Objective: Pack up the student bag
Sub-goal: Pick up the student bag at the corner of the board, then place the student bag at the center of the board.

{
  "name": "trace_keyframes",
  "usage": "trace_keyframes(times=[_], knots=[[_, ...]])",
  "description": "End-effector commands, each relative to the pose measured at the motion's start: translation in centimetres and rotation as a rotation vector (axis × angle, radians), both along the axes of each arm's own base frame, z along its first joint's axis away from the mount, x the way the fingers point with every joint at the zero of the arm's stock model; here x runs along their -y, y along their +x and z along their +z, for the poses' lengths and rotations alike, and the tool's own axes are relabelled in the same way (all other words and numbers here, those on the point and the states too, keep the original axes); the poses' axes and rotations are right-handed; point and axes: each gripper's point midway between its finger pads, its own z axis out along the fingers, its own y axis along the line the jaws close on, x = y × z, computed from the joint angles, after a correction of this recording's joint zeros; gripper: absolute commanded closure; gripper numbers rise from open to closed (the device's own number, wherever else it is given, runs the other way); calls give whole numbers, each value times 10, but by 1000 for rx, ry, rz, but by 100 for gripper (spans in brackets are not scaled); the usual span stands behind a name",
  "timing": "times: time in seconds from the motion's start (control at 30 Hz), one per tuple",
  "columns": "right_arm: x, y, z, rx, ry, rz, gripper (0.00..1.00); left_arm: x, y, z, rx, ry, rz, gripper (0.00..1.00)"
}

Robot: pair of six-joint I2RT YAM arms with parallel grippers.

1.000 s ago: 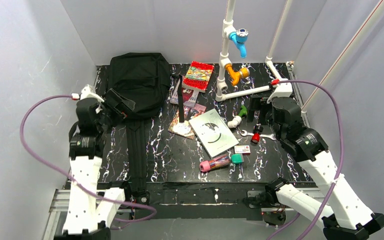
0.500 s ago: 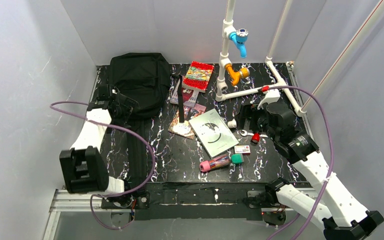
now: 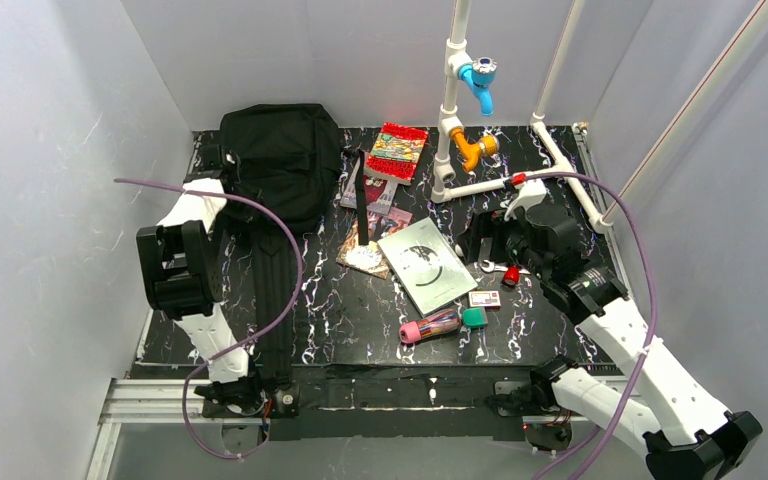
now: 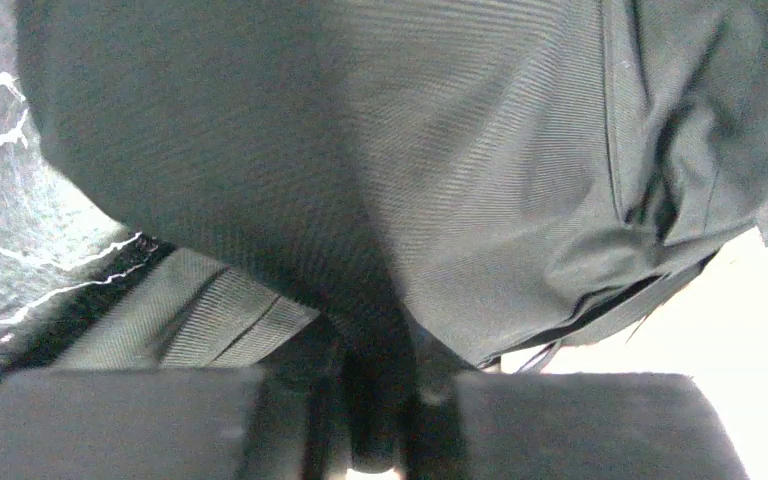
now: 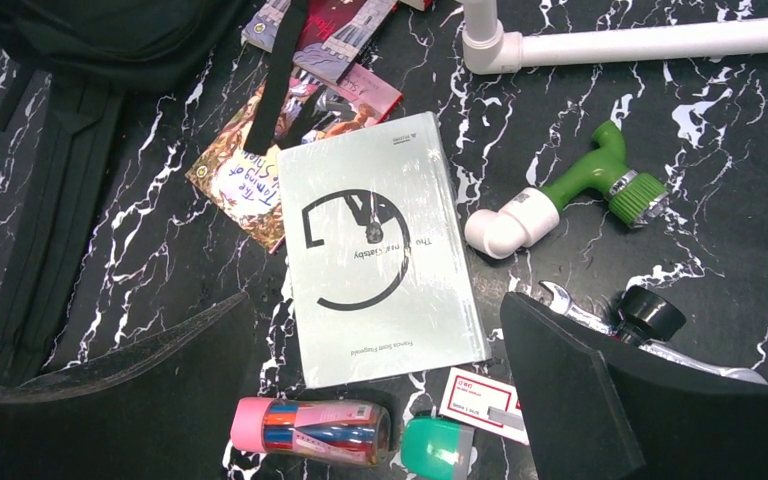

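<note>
Pinching a fold at the left edge of the student bag, parked far left on the desk with straps trailing to the near edge. Doing that with the left end effector, narrowed onto the black fabric, probably to hold the bag steady or lift the opening for loading. Hovering the right end effector spread wide and empty over The Great Gatsby book at centre, apparently lining up the first pick. Not touching the pink pen tube or wrench nearby. Expect trouble getting under a flat hardback; would go for an edge
</note>
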Motion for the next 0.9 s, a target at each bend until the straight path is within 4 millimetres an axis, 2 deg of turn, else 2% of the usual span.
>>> trace_keyframes(times=[0.0,0.1,0.17,0.27,0.33,0.37,0.43,0.6,0.67,0.73,0.83,0.87], knots=[[-10,7,15,47,34,29,0,-11,40,87,207,77,-71,100],[-15,10,13,45,36,46,0,-19,73,172,431,141,-79,100],[-20,12,10,35,35,62,0,-13,92,235,573,115,-117,100],[-28,15,4,14,34,89,0,4,105,311,754,29,-177,100],[-31,17,-1,3,35,99,0,23,100,333,844,-49,-247,100],[-33,17,-3,-2,38,102,0,33,93,336,878,-89,-285,100],[-35,19,-8,-10,46,101,0,47,71,321,903,-161,-331,100],[-57,11,-22,-39,99,206,0,66,-16,213,766,-246,-323,100],[-69,7,-29,-48,113,260,0,72,-59,166,662,-248,-318,100],[-82,4,-35,-57,115,306,0,71,-103,130,551,-203,-300,100],[-105,2,-48,-75,90,370,0,65,-155,93,424,-126,-277,100],[-115,2,-56,-96,75,390,0,61,-171,88,392,-90,-263,100]])
